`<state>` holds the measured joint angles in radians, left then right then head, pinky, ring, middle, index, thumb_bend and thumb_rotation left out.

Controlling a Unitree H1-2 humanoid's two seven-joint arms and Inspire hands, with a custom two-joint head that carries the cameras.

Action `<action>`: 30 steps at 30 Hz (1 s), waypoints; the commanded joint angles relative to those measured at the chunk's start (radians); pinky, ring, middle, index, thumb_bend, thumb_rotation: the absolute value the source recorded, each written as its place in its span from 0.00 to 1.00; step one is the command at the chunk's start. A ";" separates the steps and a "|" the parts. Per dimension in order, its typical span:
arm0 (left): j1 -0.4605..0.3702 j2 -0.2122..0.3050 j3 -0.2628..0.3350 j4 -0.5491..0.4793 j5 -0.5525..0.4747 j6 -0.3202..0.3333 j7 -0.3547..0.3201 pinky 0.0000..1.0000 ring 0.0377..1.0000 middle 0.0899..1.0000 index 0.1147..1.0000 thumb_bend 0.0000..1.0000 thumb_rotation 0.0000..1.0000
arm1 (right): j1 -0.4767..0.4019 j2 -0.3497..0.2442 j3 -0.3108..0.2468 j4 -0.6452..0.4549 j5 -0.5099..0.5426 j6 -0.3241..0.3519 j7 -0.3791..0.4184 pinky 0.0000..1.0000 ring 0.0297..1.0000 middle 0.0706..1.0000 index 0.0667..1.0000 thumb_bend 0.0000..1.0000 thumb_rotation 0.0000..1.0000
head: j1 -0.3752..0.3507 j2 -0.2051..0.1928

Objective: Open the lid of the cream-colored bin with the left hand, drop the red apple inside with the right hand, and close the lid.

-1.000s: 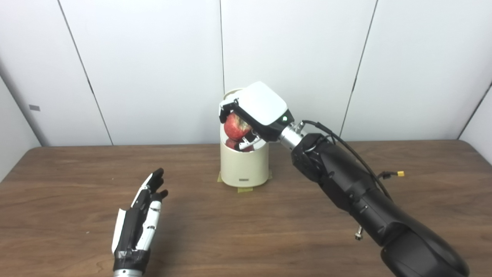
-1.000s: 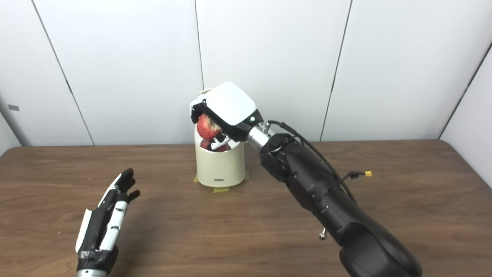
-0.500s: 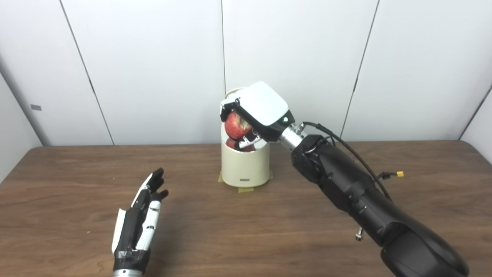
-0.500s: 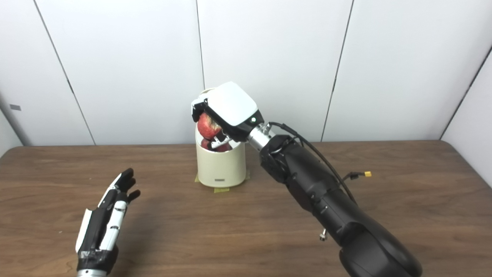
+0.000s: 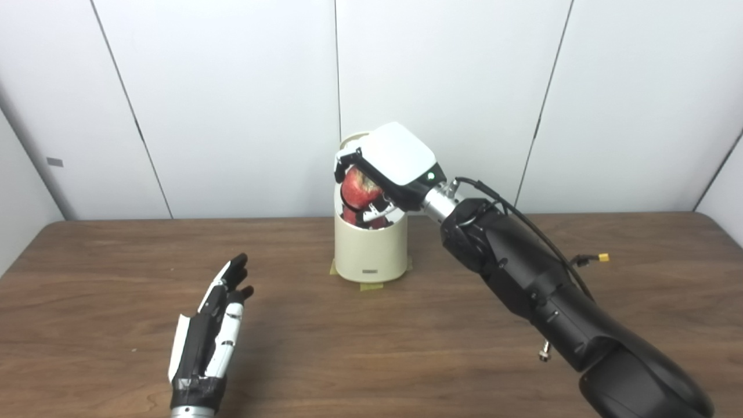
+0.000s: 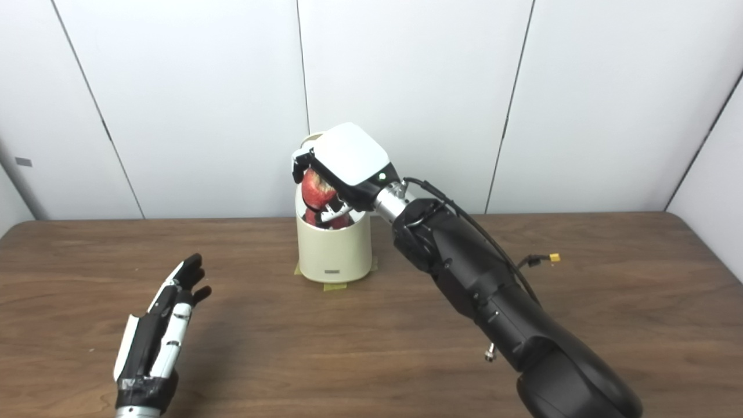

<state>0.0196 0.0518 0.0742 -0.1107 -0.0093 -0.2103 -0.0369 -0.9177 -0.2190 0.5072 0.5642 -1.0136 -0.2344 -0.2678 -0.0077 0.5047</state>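
Note:
The cream-colored bin (image 5: 370, 249) stands on the wooden table near the back wall, its lid (image 5: 350, 140) tipped up behind the opening. My right hand (image 5: 390, 165) hangs over the open mouth, shut on the red apple (image 5: 358, 190), which sits just above the rim. A red reflection shows on the shiny inner wall below the apple. My left hand (image 5: 210, 334) rests low over the table at the front left, fingers straight and apart, holding nothing, well away from the bin.
Yellow tape (image 5: 368, 285) marks the bin's foot on the table (image 5: 325, 348). White wall panels stand close behind the bin. A cable with a yellow plug (image 5: 603, 258) trails off my right forearm.
My right hand with the apple has hardly moved over the bin's mouth. The left hand has not moved.

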 commanded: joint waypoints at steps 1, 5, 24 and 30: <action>-0.023 0.008 -0.003 -0.036 0.004 -0.015 0.004 0.88 0.95 0.95 0.90 0.21 0.72 | -0.031 -0.023 -0.013 -0.022 -0.003 0.039 0.004 0.46 0.55 0.61 0.54 0.99 0.02 | -0.001 0.001; -0.024 0.009 -0.003 -0.035 0.002 -0.015 0.004 0.88 0.95 0.95 0.90 0.21 0.70 | -0.030 -0.025 -0.011 -0.026 -0.007 0.039 0.002 0.47 0.56 0.62 0.55 1.00 0.04 | -0.002 0.001; -0.026 0.007 -0.004 -0.021 -0.005 -0.010 0.002 0.89 0.95 0.95 0.91 0.24 0.73 | -0.026 -0.034 -0.010 -0.049 -0.033 0.039 -0.004 0.46 0.55 0.62 0.55 1.00 0.12 | -0.003 -0.006; -0.026 0.009 -0.006 -0.025 -0.008 -0.004 -0.001 0.89 0.96 0.96 0.91 0.23 0.73 | -0.027 -0.033 -0.015 -0.048 -0.024 0.036 -0.010 0.47 0.56 0.61 0.55 1.00 0.14 | -0.004 -0.007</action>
<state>0.0196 0.0538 0.0735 -0.1109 -0.0147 -0.2058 -0.0388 -0.9038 -0.2321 0.5078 0.5333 -1.0421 -0.2176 -0.2602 -0.0107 0.4970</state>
